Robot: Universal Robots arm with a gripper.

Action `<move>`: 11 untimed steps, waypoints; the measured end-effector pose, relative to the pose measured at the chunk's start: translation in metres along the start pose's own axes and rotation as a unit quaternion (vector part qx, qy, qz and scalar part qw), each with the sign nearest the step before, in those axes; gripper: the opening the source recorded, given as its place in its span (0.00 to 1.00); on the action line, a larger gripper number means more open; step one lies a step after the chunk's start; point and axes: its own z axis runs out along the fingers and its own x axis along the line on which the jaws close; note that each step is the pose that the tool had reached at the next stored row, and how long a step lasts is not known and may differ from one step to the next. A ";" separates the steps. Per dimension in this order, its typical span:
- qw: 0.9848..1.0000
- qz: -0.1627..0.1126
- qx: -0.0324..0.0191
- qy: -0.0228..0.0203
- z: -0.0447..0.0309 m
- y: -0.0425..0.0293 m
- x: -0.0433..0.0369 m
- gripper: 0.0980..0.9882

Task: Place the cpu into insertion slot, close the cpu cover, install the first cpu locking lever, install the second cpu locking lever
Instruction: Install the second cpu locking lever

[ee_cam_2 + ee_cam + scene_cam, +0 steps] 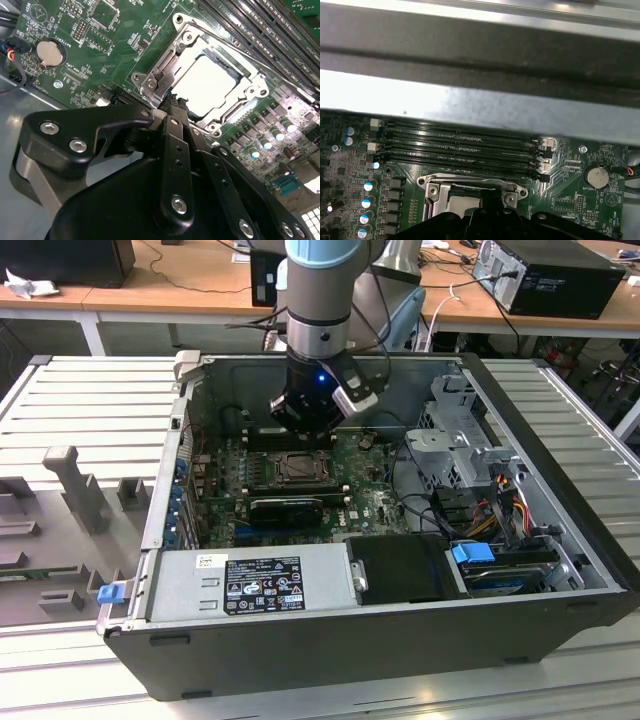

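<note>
Silvery chip seated in its socket, my jaws together above it

Silvery metal fills the window of the cpu cover (200,75), which lies flat over the insertion slot (297,469) on the green motherboard (125,30). That bright square is the cpu (210,82), sitting inside the slot and framed on all sides by the cover.

My gripper (172,102) hangs just above the socket's edge, my fingers (175,145) drawn together with nothing between them. In the exterior view my arm (318,300) reaches down into the open computer case (560,530), the gripper (310,425) right over the slot.

The case also holds a grey power supply (250,580) along its near wall, a metal drive cage (455,435) toward the exterior view's right, and coloured cables (505,490) beside that. Long black memory slots (460,145) run next to the socket, near a round coin battery (49,52).
</note>
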 end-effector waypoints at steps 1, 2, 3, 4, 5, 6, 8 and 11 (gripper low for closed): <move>1.000 0.000 0.000 0.000 -0.0022 0.0001 0.0000 0.01; 1.000 0.000 0.000 0.000 -0.0059 0.0002 -0.0001 0.01; 1.000 0.000 0.000 0.000 -0.0097 0.0004 -0.0002 0.01; 1.000 0.000 0.000 0.000 -0.0120 0.0005 -0.0002 0.01; 1.000 0.000 0.000 0.000 -0.0140 0.0005 -0.0003 0.01; 1.000 0.000 0.000 0.000 -0.0150 0.0004 -0.0003 0.01; 1.000 0.000 0.000 0.000 -0.0152 -0.0006 -0.0002 0.01; 1.000 0.000 0.000 0.000 -0.0155 -0.0070 0.0006 0.01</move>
